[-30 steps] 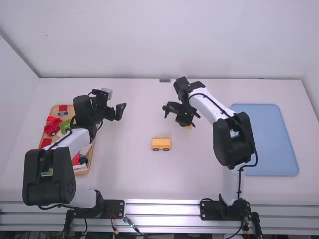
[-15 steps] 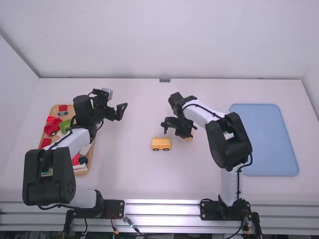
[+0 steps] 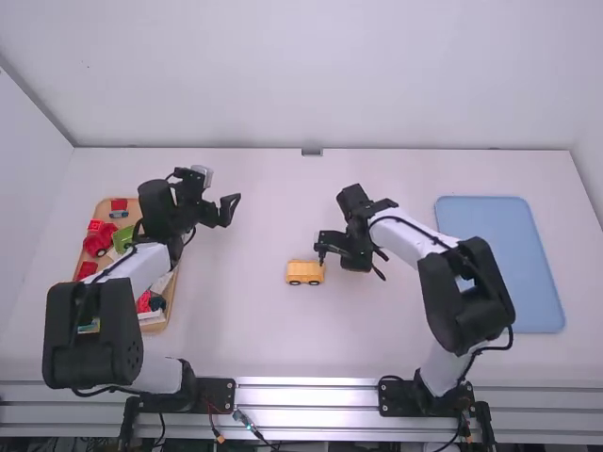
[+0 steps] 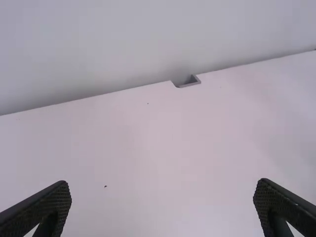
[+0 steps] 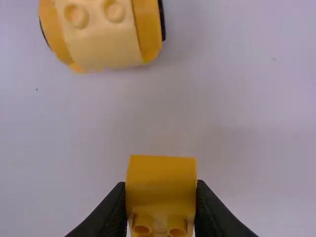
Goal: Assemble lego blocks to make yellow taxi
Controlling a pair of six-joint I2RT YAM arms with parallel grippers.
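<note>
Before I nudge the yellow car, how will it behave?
The car will probably roll, given the black wheels along its side. It seems unlikely to tip, sitting low and level. Its blocky body looks stiff.

In the high view, the left arm (image 3: 105, 330) hides part of the wooden tray (image 3: 154, 329) at the left; many of the pieces (image 3: 97, 237) in it are partly covered or too small to tell; the right arm (image 3: 466, 292) covers the lower left edge of the blue tray (image 3: 499, 264); whether the right gripper (image 3: 322, 252) touches the yellow car (image 3: 304, 272) cannot be told there. In the right wrist view, the top edge cuts off the car; the bottom edge cuts off the yellow block (image 5: 161, 180), its sides hidden by the fingers (image 5: 114, 210).
</note>
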